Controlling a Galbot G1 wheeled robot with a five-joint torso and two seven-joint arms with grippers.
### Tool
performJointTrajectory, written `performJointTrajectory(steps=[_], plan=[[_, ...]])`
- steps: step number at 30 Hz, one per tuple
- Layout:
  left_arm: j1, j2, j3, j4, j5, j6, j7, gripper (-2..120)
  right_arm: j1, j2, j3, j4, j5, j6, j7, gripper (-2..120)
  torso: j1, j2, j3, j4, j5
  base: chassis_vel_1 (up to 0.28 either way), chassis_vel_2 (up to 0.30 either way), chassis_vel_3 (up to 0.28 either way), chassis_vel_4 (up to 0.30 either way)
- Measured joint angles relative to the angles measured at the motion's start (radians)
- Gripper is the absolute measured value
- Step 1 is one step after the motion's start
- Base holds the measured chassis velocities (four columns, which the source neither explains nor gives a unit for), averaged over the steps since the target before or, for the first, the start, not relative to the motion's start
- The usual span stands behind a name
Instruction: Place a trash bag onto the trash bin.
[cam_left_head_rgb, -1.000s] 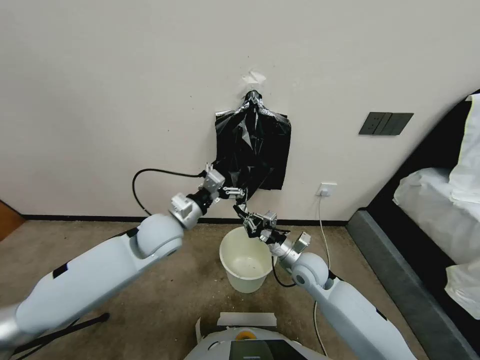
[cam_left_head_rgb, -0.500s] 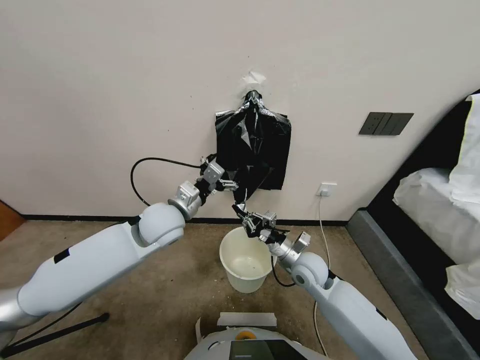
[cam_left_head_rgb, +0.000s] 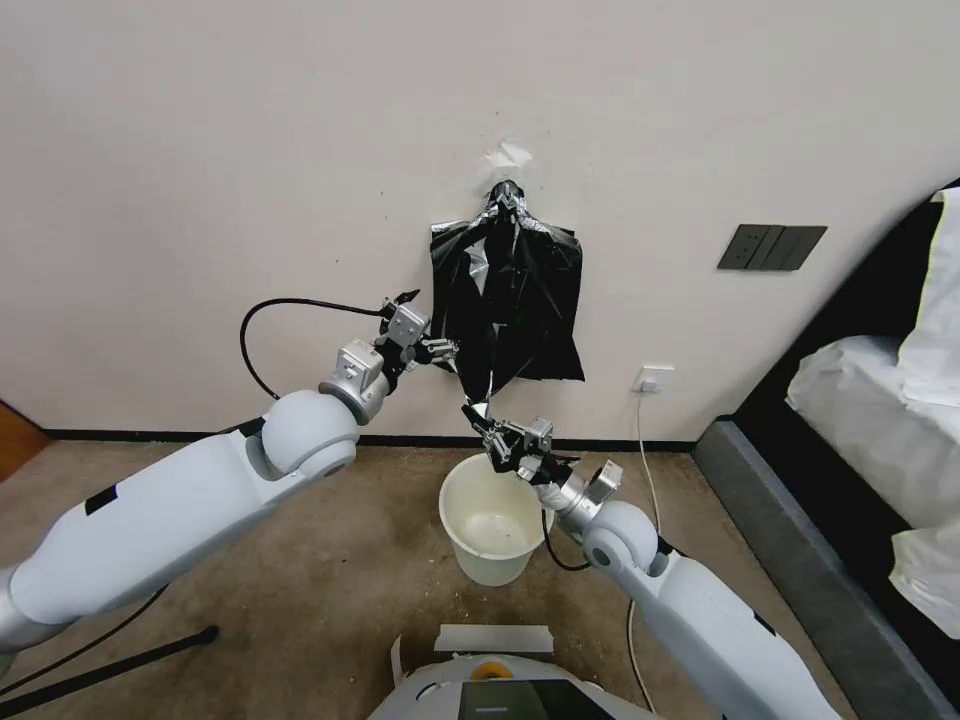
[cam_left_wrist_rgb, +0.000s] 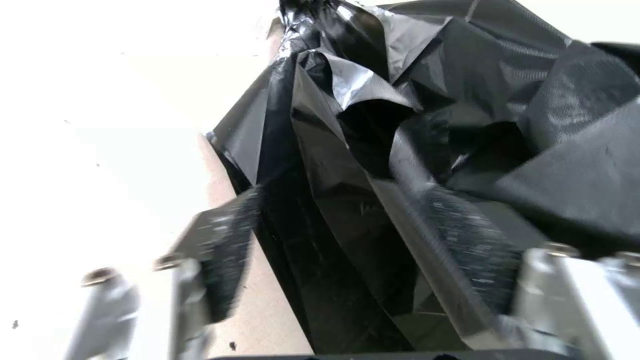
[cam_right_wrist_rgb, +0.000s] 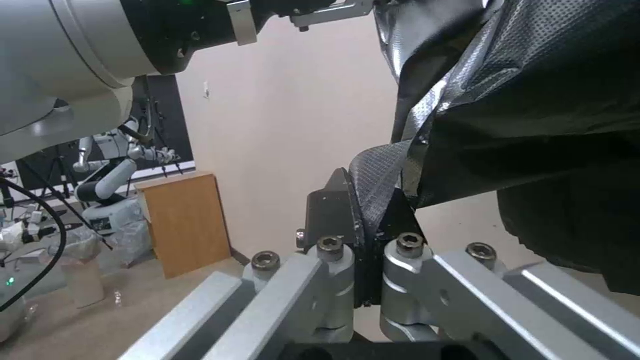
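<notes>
right tool (cam_left_head_rgb: 478, 413) pinches the trash bag (cam_left_head_rgb: 487, 340) corner above the trash bin (cam_left_head_rgb: 492, 520); left tool (cam_left_head_rgb: 445, 350) spread beside it.

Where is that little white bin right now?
In the head view the trash bin stands on the carpet by the wall, below the hanging black bags and just under the right gripper.

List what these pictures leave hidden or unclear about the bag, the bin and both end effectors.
- Left end effector: left wrist view blurs its fingers; open astride the trash bag, contact unclear.
- Right end effector, shut on a bag corner; head view too small to separate that sheet from the hanging bundle of bags.
- Trash bin: the right arm covers part of its far rim.
</notes>
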Motion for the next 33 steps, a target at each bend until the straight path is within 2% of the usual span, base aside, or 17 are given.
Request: performJointTrajectory(steps=[1,2,4,6,8,10,11,16,23,27,30,31,33], plan=[[0.000,0.000,0.000,0.000,-0.002,0.000,0.000,59,0.001,0.000,0.000,0.000,0.000,0.000,0.000,0,0.000,0.000,0.000,0.0000,0.0000,0.000,0.000,0.000,0.000],[0.002,0.000,0.000,0.003,-0.019,0.001,-0.003,50,0.003,0.000,-0.002,0.000,0.002,0.000,0.004,0,0.000,0.000,0.000,0.0001,0.0000,0.000,0.000,0.000,0.000],[0.002,0.000,0.000,0.004,-0.023,0.001,-0.004,48,0.004,0.000,-0.002,0.000,0.003,0.000,0.005,0,0.000,0.000,0.000,0.0001,0.0000,0.000,0.000,0.000,0.000],[0.007,-0.014,0.000,0.011,-0.087,0.019,-0.021,34,0.007,-0.001,-0.001,0.002,0.015,0.000,0.011,0,0.000,0.000,0.000,0.0001,0.0000,0.000,0.000,0.000,0.000],[0.007,-0.022,0.003,0.014,-0.106,0.025,-0.028,31,0.007,-0.002,0.000,0.003,0.017,0.000,0.012,0,0.000,0.000,0.000,0.0001,0.0001,0.000,0.000,0.000,0.000],[0.007,-0.045,0.011,0.025,-0.145,0.034,-0.046,20,0.008,-0.005,0.004,0.005,0.021,0.000,0.015,0,0.000,0.000,0.000,-0.0001,0.0000,0.000,0.000,0.000,0.000],[0.007,-0.045,0.011,0.025,-0.145,0.034,-0.046,20,0.008,-0.005,0.004,0.005,0.021,0.000,0.015,0,0.000,0.000,0.000,-0.0001,0.0000,0.000,0.000,0.000,0.000],[-0.004,-0.069,0.015,0.035,-0.203,0.045,-0.078,1,0.010,-0.006,0.007,0.009,0.027,0.000,0.021,0,0.000,0.000,0.000,-0.0002,0.0001,0.000,0.000,0.000,0.000],[-0.009,-0.072,0.012,0.041,-0.207,0.030,-0.082,0,0.014,-0.001,0.009,0.022,0.031,-0.002,0.059,0,0.000,0.000,0.000,0.0000,0.0001,0.000,0.000,0.000,0.000],[0.010,-0.073,-0.006,0.031,-0.204,-0.019,-0.083,0,0.007,-0.002,0.032,0.065,0.030,-0.024,0.123,2,0.000,0.000,0.000,0.0001,0.0000,0.000,0.000,0.000,0.000],[0.038,-0.071,-0.036,0.012,-0.200,-0.053,-0.083,0,-0.014,-0.025,0.084,0.128,0.015,-0.058,0.190,17,0.000,0.000,0.000,0.0000,0.0002,0.000,0.000,0.000,0.000],[0.038,-0.071,-0.036,0.012,-0.200,-0.053,-0.083,0,-0.014,-0.025,0.084,0.128,0.015,-0.058,0.190,17,0.000,0.000,0.000,0.0000,0.0002,0.000,0.000,0.000,0.000],[0.054,-0.067,-0.057,0.004,-0.199,-0.062,-0.082,0,-0.037,-0.043,0.127,0.169,-0.002,-0.086,0.229,25,0.000,0.000,0.000,0.0001,0.0000,0.000,0.000,0.000,0.000]])
